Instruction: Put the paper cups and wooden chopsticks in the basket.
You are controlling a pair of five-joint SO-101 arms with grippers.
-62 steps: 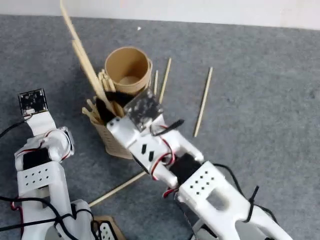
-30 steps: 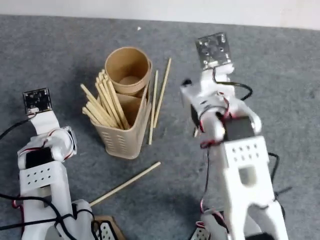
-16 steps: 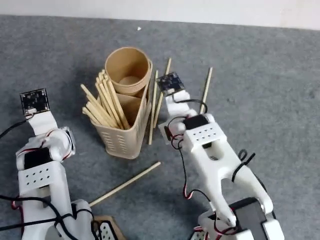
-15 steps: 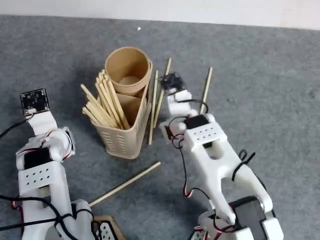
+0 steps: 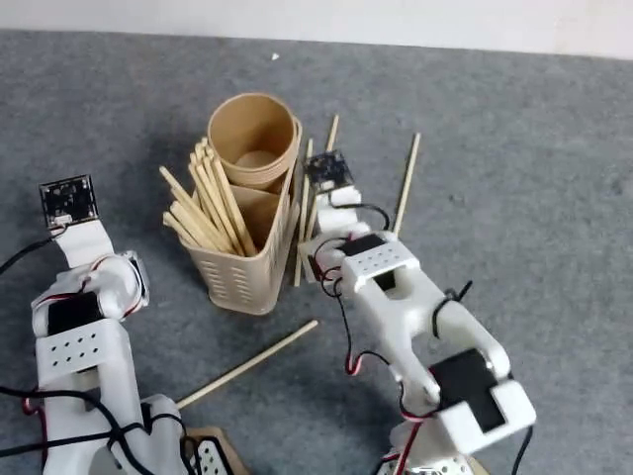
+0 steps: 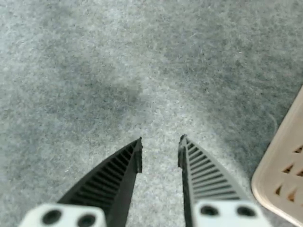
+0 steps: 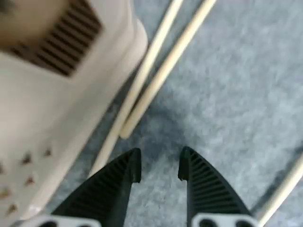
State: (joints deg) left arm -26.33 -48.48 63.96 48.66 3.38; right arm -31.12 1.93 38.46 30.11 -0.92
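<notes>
Wooden chopsticks point(image 7: 165, 67) by the basket point(image 7: 71, 104): right tool point(image 7: 159, 163) has dropped nearer, narrowly parted, empty, as is left tool point(image 6: 160, 142).

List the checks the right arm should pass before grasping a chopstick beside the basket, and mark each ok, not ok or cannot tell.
1. Right gripper open: ok, jaws apart and empty.
2. Target between the fingers: not ok; the two chopsticks end just past the fingertips.
3. Room beside the basket: cannot tell; one chopstick runs right along its wall.
4. Left gripper out of the way: ok, open over bare carpet.
5. Paper cup stowed: ok, upright in the basket.
6. Nothing else loose: not ok; a far chopstick and a front chopstick lie on the carpet.
</notes>
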